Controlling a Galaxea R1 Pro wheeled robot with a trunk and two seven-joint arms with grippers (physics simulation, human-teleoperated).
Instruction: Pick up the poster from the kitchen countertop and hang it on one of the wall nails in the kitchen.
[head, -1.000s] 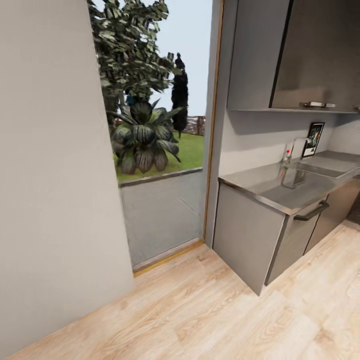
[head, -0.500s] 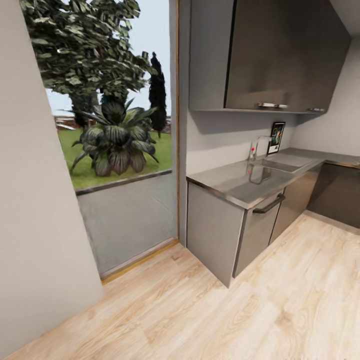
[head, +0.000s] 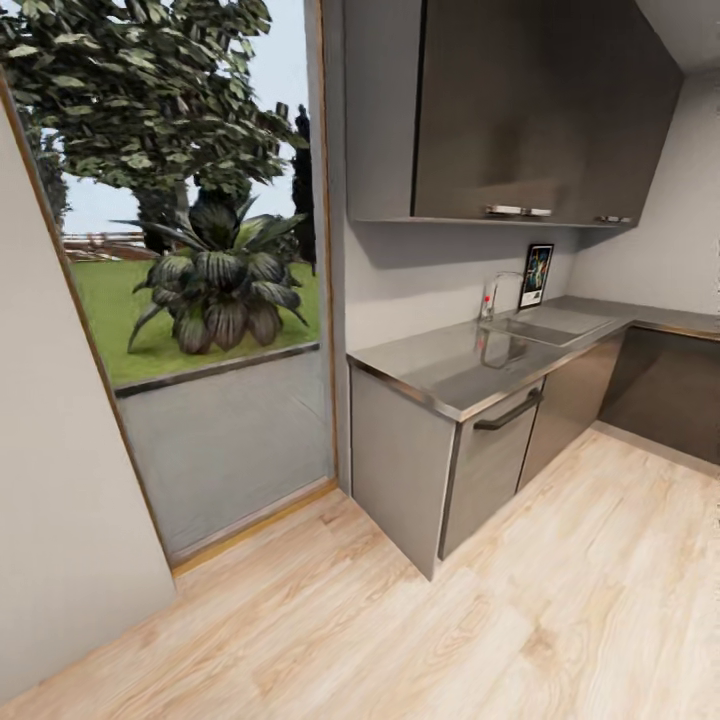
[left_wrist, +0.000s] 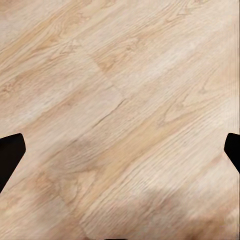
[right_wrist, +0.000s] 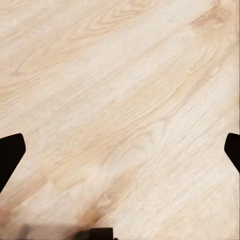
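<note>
The poster (head: 536, 275) stands upright against the back wall on the grey kitchen countertop (head: 450, 362), beyond the inset sink (head: 545, 327) and tap (head: 492, 294). It is small and far off at the right of the head view. In the left wrist view my left gripper (left_wrist: 120, 150) is open, its dark fingertips (left_wrist: 10, 155) wide apart over bare wooden floor. My right gripper (right_wrist: 120, 150) is open too, fingertips (right_wrist: 10, 152) spread over floor planks, holding nothing. No wall nail can be made out.
A tall glass door (head: 190, 300) at the left looks onto a garden with a large plant. Dark wall cabinets (head: 520, 110) hang above the counter, base cabinets (head: 490, 450) below. Light wooden floor (head: 500, 620) spreads ahead and right. A pale wall (head: 40, 500) stands close on the left.
The whole head view has swung to the right: the door and counter shifted left in the picture and more of the L-shaped counter's right arm shows. The poster stays put on the counter.
</note>
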